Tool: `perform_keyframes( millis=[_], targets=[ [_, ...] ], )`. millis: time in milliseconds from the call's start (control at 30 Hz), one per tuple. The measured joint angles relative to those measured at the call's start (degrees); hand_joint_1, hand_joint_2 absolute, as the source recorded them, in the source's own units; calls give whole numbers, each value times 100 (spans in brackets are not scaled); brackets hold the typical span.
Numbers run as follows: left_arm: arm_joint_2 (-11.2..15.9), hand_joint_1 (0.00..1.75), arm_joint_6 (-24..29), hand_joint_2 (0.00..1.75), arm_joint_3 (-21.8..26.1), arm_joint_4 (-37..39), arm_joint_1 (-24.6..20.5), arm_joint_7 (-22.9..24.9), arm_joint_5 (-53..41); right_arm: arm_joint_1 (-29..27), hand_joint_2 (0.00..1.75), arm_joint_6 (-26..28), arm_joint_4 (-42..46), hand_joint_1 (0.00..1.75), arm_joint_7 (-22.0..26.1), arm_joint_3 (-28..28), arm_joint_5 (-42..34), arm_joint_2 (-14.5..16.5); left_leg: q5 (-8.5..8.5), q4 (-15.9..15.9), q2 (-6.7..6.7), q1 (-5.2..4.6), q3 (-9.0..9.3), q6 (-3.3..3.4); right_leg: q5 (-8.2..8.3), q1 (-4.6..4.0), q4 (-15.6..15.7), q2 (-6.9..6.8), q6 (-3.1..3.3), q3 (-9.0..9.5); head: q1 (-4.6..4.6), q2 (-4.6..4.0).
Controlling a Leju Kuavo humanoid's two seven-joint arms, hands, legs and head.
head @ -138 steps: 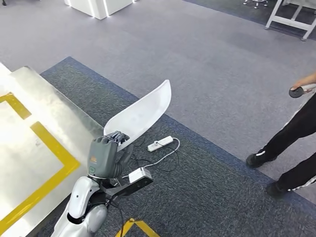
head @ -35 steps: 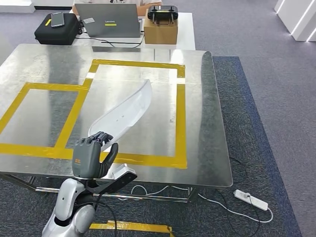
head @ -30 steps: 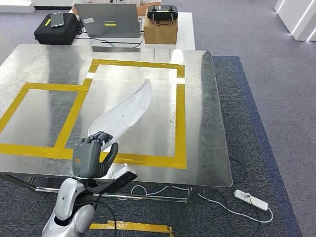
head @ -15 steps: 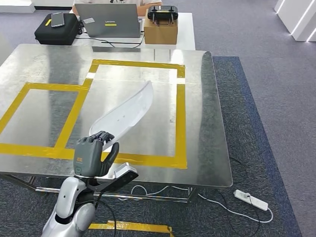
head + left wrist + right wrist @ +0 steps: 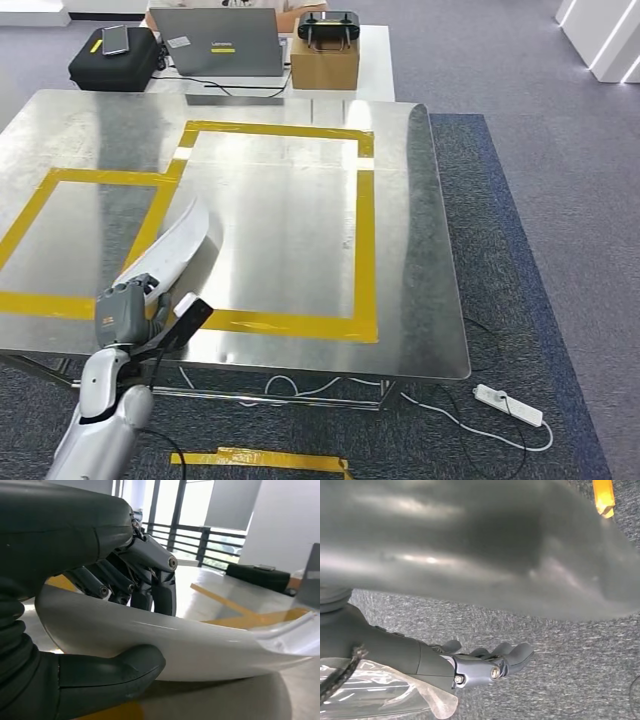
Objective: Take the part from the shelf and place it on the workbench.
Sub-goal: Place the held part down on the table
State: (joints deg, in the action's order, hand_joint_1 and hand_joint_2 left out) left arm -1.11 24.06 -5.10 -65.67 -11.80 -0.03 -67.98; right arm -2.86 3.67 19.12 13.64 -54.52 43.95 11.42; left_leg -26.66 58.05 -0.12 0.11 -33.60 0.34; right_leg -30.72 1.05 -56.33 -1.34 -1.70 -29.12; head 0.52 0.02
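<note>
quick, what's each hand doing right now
Left hand: holding the white curved part, thumb under it and fingers over it.
Right hand: open, holding nothing, above the carpet.

The part [image 5: 172, 247] in the left hand [image 5: 121, 316] looks like glossy, smooth white plastic. Under the hand, the workbench [image 5: 407, 250] is brushed, reflective metal with matt yellow tape [image 5: 365, 240]. The hand's fingers [image 5: 151, 555] are smooth dark plastic. Below, the carpet [image 5: 528, 300] is rough grey cloth.
</note>
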Motion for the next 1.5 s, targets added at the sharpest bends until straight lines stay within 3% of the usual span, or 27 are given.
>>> perform_keyframes(
  millis=[333,967,1500],
  targets=[
    [89,169,161,175,413,512,-123,57,-70,25,0,-72,16,0,8,-338,282,75,-1,0,-1,-1,10,-1,-1,0,0,5,-1,10,-1,0],
    [324,169,267,175,766,614,-154,49,-169,52,0,-197,125,0,44,-729,641,148,-2,-3,-1,1,19,-2,-2,-3,-1,5,1,14,-2,0],
    [552,169,164,175,808,856,-828,-6,-303,137,0,-208,125,0,172,-929,991,148,-1,-2,-1,1,16,-3,-2,-2,-1,5,0,12,-2,0]
  ],
)
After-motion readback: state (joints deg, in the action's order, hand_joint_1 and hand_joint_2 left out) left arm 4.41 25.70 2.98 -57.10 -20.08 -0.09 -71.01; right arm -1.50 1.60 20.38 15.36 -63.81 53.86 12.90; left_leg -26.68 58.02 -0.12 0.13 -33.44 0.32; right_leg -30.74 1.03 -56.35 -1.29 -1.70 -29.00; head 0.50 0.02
